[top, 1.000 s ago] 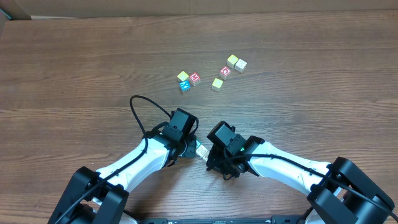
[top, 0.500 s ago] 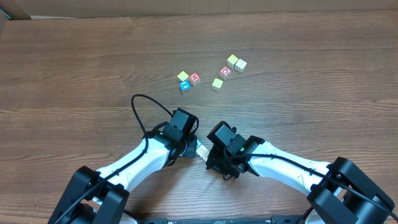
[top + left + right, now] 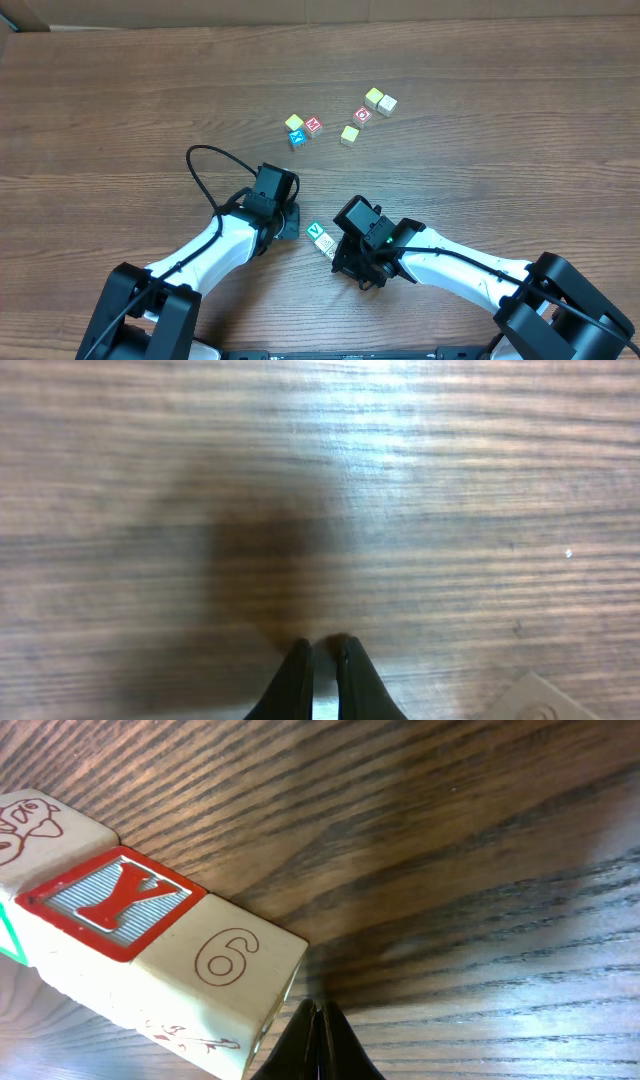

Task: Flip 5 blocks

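Judging the main risk: the right gripper (image 3: 318,1020), pinched shut and empty, sat just beside the pale block with a 6 face (image 3: 110,900). A blunt shove could skid it into the green V block (image 3: 319,232) right beside it rather than tip it. The left gripper (image 3: 322,660), closed on nothing, hovered over bare desk (image 3: 120,90) nearby, so the wrists could clash. The other blocks (image 3: 349,134) were clustered well apart, toward the far edge. Open wood lay left and right.

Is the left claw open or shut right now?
Shut. The left claw shows its tips nearly touching, nothing between them, in the wrist view.
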